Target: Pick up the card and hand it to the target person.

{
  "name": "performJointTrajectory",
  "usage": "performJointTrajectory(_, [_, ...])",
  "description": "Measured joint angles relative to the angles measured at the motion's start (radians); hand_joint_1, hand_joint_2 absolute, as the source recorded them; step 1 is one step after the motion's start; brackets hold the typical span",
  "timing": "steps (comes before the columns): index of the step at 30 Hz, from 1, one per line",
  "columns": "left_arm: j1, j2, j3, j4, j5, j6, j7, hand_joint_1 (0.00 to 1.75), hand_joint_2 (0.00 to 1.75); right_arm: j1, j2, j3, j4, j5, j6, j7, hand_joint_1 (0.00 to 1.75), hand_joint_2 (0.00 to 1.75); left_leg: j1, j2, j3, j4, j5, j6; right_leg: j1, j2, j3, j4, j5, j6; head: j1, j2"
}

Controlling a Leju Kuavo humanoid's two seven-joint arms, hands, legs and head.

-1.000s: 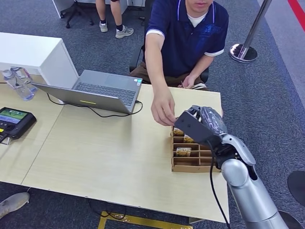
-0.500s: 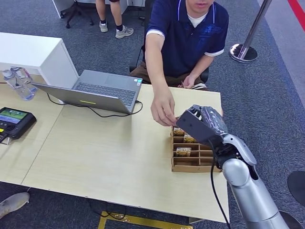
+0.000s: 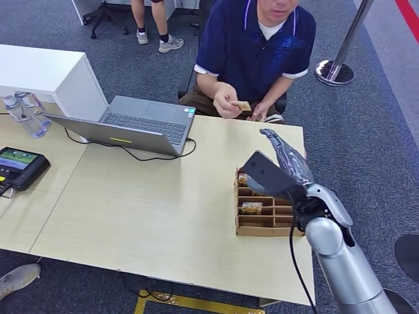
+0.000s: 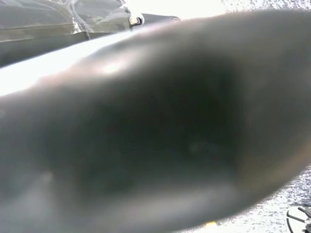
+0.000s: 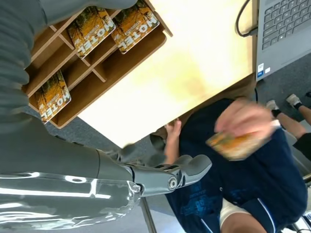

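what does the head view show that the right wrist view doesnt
Head view alone: the handheld controller with a lit screen, plastic bottles, a stanchion base, and the laptop's open lid. Right wrist view alone: the card faces in the wooden organizer reading MOTEL. Both: the right hand with fingers extended and holding nothing, the organizer, the table, and the seated person's hand holding the card.
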Motion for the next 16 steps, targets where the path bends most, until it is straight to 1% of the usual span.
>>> performJointTrajectory(2, [0.0, 0.0, 0.0, 0.0, 0.0, 0.0, -0.001, 0.0, 0.0, 0.0, -0.001, 0.0, 0.0, 0.0, 0.0, 0.0, 1.64, 1.75, 0.0, 0.0, 0.0, 0.0, 0.0, 0.0, 0.0, 0.0, 0.0, 0.0, 0.0, 0.0, 0.0, 0.0])
performJointTrajectory(5, [0.0, 0.001, 0.0, 0.0, 0.0, 0.0, -0.002, 0.0, 0.0, 0.0, -0.001, -0.001, 0.0, 0.0, -0.003, 0.001, 1.49, 1.75, 0.0, 0.0, 0.0, 0.0, 0.0, 0.0, 0.0, 0.0, 0.0, 0.0, 0.0, 0.0, 0.0, 0.0])
performJointTrajectory(8, [0.0, 0.001, 0.0, 0.0, 0.004, 0.001, -0.002, 0.0, 0.0, 0.001, -0.001, -0.009, 0.0, 0.004, -0.023, 0.008, 1.44, 1.75, 0.0, 0.0, 0.0, 0.0, 0.0, 0.0, 0.0, 0.0, 0.0, 0.0, 0.0, 0.0, 0.0, 0.0])
performJointTrajectory(9, [0.0, 0.002, 0.0, 0.0, 0.006, 0.001, -0.001, 0.0, 0.0, 0.001, -0.002, -0.014, 0.0, 0.012, -0.037, 0.015, 1.41, 1.75, 0.0, 0.0, 0.0, 0.0, 0.0, 0.0, 0.0, 0.0, 0.0, 0.0, 0.0, 0.0, 0.0, 0.0])
performJointTrajectory(11, [0.0, 0.002, 0.0, 0.0, 0.01, 0.002, 0.0, 0.0, 0.0, 0.001, -0.002, -0.024, 0.0, 0.04, -0.074, 0.032, 1.3, 1.75, 0.0, 0.0, 0.0, 0.0, 0.0, 0.0, 0.0, 0.0, 0.0, 0.0, 0.0, 0.0, 0.0, 0.0])
performJointTrajectory(13, [0.001, 0.002, 0.0, 0.0, 0.014, 0.005, 0.0, 0.0, 0.0, 0.003, -0.002, -0.041, 0.0, 0.086, -0.121, 0.056, 1.22, 1.75, 0.0, 0.0, 0.0, 0.0, 0.0, 0.0, 0.0, 0.0, 0.0, 0.0, 0.0, 0.0, 0.0, 0.0])
performJointTrajectory(16, [0.002, 0.002, 0.0, 0.0, 0.018, 0.01, 0.001, 0.0, 0.0, 0.012, -0.001, -0.073, -0.003, 0.18, -0.194, 0.093, 1.25, 1.75, 0.0, 0.0, 0.0, 0.0, 0.0, 0.0, 0.0, 0.0, 0.0, 0.0, 0.0, 0.0, 0.0, 0.0])
